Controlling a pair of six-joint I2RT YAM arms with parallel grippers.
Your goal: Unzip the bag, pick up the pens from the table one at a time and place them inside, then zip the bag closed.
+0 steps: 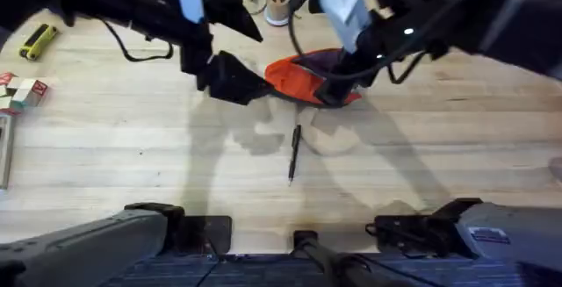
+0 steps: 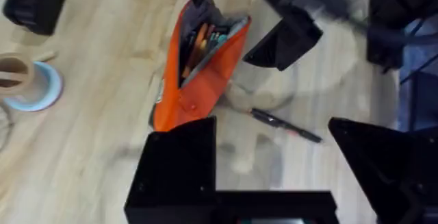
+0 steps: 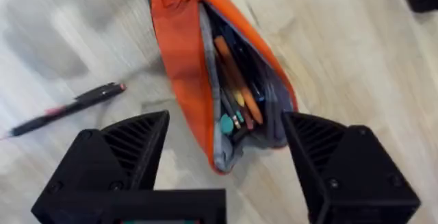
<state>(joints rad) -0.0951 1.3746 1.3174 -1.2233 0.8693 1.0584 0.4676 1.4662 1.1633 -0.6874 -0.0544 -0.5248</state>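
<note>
Bright, even light falls on the pale wooden plank desk (image 1: pixel 457 138); soft arm shadows (several, overlapping) cross it, and near arms blur.

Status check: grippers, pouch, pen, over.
Both grippers open above the bag, left gripper, right gripper. Bag unzipped. Black pen on table, unobstructed.

Both grippers (image 1: pixel 235 78) (image 1: pixel 338 89) spread wide.
</note>
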